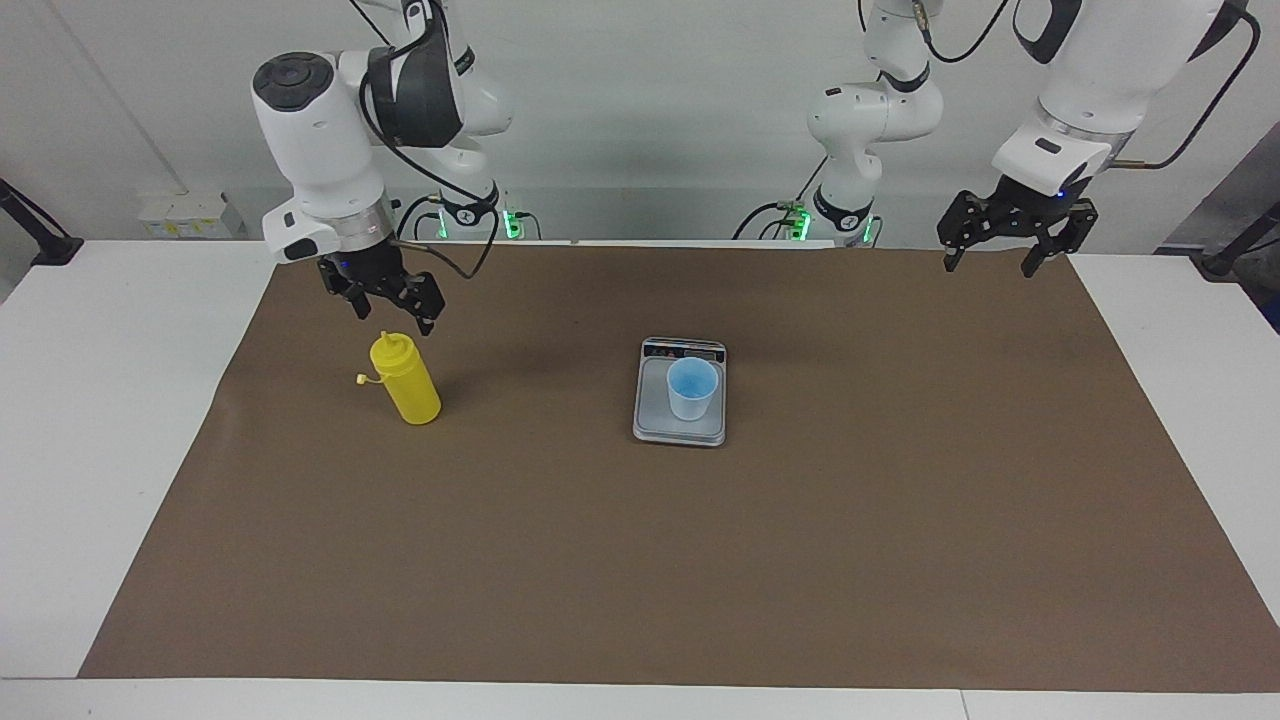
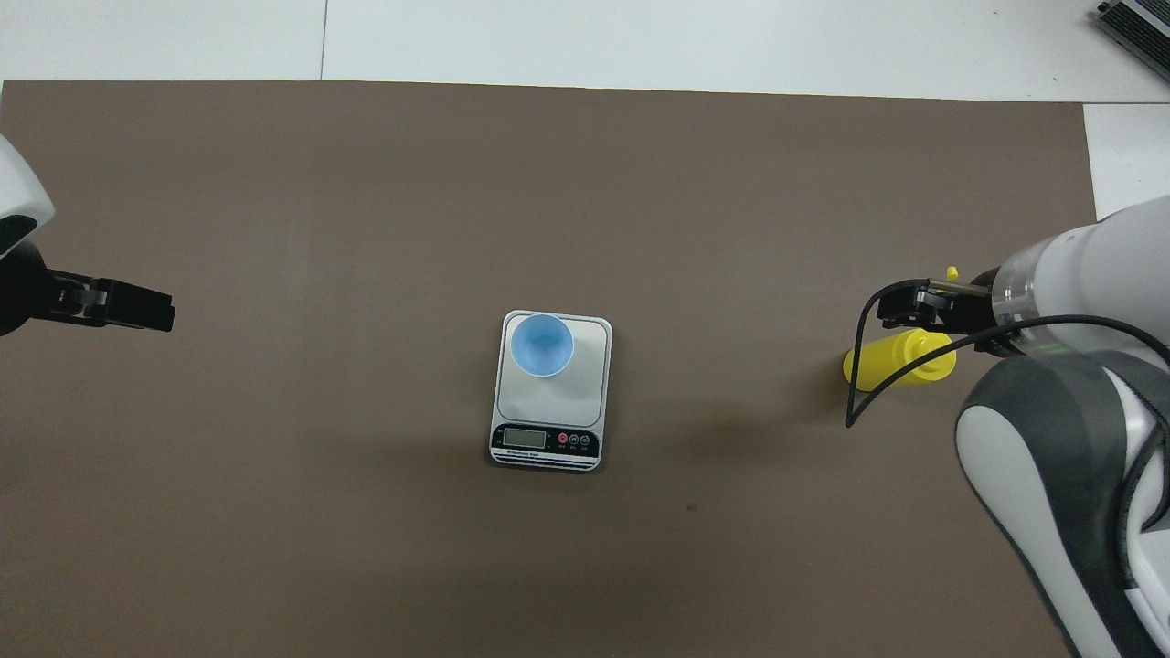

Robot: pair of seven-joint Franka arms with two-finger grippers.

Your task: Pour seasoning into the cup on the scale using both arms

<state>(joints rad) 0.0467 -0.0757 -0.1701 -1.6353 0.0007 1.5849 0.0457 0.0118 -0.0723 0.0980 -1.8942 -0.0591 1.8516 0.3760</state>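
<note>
The yellow seasoning bottle (image 1: 406,381) stands upright on the mat toward the right arm's end, its tethered cap hanging off to the side. It also shows in the overhead view (image 2: 894,362). My right gripper (image 1: 390,315) points down just above the bottle's nozzle, open and empty; it also shows in the overhead view (image 2: 905,306). The light blue cup (image 1: 692,387) (image 2: 542,344) stands on the grey scale (image 1: 676,432) (image 2: 559,404) mid-table. My left gripper (image 1: 988,266) (image 2: 151,311) waits raised and open over the mat's edge at the left arm's end.
A brown mat (image 1: 640,560) covers most of the white table (image 1: 90,420). The scale's dark display strip (image 2: 546,440) faces the robots. A grey device (image 2: 1133,23) lies at the table's corner farthest from the robots, at the right arm's end.
</note>
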